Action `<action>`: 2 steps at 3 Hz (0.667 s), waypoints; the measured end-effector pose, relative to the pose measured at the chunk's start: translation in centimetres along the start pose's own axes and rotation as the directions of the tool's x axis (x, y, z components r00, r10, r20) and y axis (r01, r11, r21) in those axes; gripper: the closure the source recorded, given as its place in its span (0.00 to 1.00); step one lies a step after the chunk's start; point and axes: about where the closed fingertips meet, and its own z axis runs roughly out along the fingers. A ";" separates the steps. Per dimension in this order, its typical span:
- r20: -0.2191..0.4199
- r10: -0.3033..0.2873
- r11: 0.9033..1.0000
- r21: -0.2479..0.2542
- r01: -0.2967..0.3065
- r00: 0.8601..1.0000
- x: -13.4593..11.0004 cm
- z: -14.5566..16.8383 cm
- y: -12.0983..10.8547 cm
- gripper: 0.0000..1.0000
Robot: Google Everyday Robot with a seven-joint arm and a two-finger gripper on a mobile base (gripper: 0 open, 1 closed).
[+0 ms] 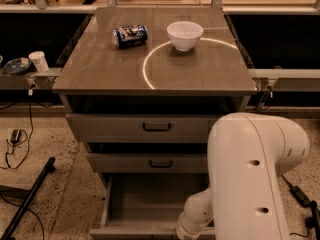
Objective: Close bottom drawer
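Observation:
The bottom drawer (145, 201) is the lowest of three grey-brown drawers and stands pulled far out, its tray empty. Its flat front (132, 232) lies at the bottom edge of the view and its handle is hidden. The middle drawer (150, 162) and top drawer (145, 127) stick out a little, each with a black bar handle. My white arm (250, 179) fills the lower right, and its wrist (196, 219) reaches down over the open drawer's front right part. My gripper is below the picture's edge, out of view.
On the cabinet top (100, 69) lie a blue can (130, 35) on its side and a white bowl (185, 34). A white cup (38, 61) stands on the left ledge. A black pole (27, 199) and cables lie on the floor at left.

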 end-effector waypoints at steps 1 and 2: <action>-0.023 0.009 1.000 0.013 -0.008 1.000 0.6 0.7 -0.5 0.00; -0.073 0.047 0.998 0.052 -0.043 0.996 2.1 1.4 -0.8 0.00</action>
